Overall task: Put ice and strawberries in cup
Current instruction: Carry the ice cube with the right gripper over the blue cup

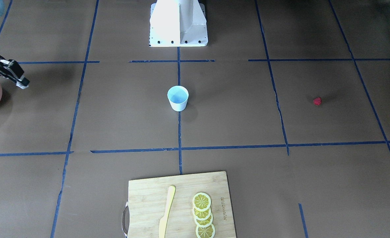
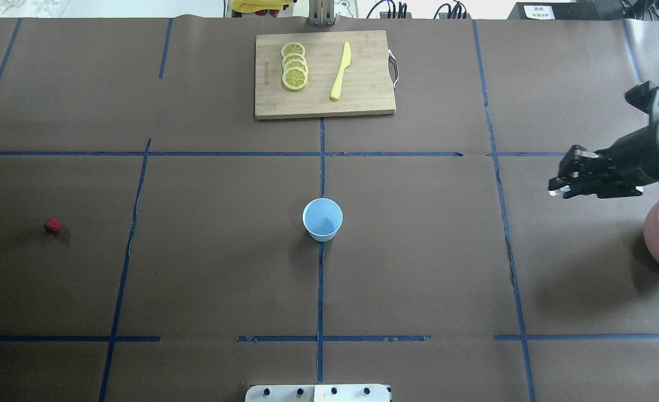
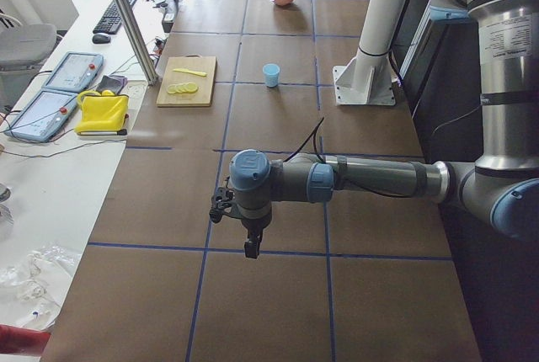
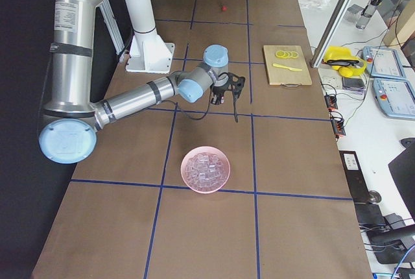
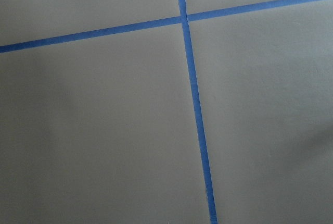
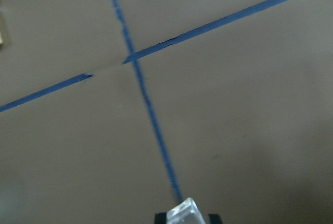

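Note:
The white cup [image 2: 322, 219] with a light blue inside stands upright at the table's middle, also in the front-facing view [image 1: 177, 98]. A small red strawberry [image 2: 53, 225] lies alone on the robot's left side. My right gripper [image 2: 558, 187] hangs above the table beside the pinkish bowl [image 2: 654, 226] of ice [image 4: 205, 167], far from the cup. Its wrist view shows it shut on one clear ice cube [image 6: 184, 212]. My left gripper [image 3: 251, 249] shows only in the exterior left view, pointing down over bare table; I cannot tell whether it is open or shut.
A wooden cutting board [image 2: 363, 95] with lemon slices [image 2: 294, 66] and a yellow knife [image 2: 340, 71] lies at the far edge beyond the cup. The robot's white base [image 1: 178, 23] stands behind the cup. Blue tape lines grid the brown table.

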Tool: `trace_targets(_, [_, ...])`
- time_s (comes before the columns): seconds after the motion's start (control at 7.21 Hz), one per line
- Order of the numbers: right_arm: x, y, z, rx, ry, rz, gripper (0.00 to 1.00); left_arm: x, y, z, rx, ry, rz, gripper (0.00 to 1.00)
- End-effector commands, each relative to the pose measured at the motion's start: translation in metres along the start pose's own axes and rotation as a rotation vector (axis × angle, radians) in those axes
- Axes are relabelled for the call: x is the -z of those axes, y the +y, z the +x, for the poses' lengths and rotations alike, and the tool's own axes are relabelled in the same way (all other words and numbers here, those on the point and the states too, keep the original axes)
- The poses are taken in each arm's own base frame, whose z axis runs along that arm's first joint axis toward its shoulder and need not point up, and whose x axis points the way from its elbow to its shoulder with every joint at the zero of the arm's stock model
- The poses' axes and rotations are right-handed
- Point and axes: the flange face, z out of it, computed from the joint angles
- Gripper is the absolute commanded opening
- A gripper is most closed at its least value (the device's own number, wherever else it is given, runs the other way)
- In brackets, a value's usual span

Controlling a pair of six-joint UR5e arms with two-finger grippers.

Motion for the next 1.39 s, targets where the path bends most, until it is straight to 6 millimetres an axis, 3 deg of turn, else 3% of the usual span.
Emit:
trace_targets(0.0, [-0.035,0.053,-0.156,-0.088,0.0,-0.053,0.01,0.004,0.003,0.004,-0.01,-0.002,0.011,1.0])
trace_targets(0.14, [-0.056,0.073,-0.194,-0.081,0.037,-0.031,0.0,0.006,0.002,0.006,-0.013,-0.001,0.015,1.0])
trace_targets(0.42, [-0.091,0.09,-0.245,-0.148,0.039,-0.018,0.0,0.006,0.003,0.006,-0.013,-0.001,0.015,1.0])
trace_targets(0.56, [-0.118,0.104,-0.268,-0.164,0.051,0.006,0.01,0.008,0.003,0.008,-0.017,-0.002,0.019,1.0])
trace_targets(0.83, [-0.169,0.103,-0.307,-0.168,0.026,0.049,0.04,0.009,0.002,0.009,-0.019,-0.002,0.022,1.0])
trace_targets(0.97, [-0.187,0.114,-0.304,-0.16,0.029,0.029,0.2,0.009,0.005,0.009,-0.018,-0.002,0.02,1.0])
trace_targets(1.11, [-0.197,0.122,-0.302,-0.153,0.042,0.024,0.46,0.009,0.005,0.009,-0.018,-0.002,0.02,1.0])
trace_targets(1.25, [-0.199,0.123,-0.3,-0.148,0.045,0.026,0.63,0.009,0.005,0.009,-0.018,-0.002,0.02,1.0])
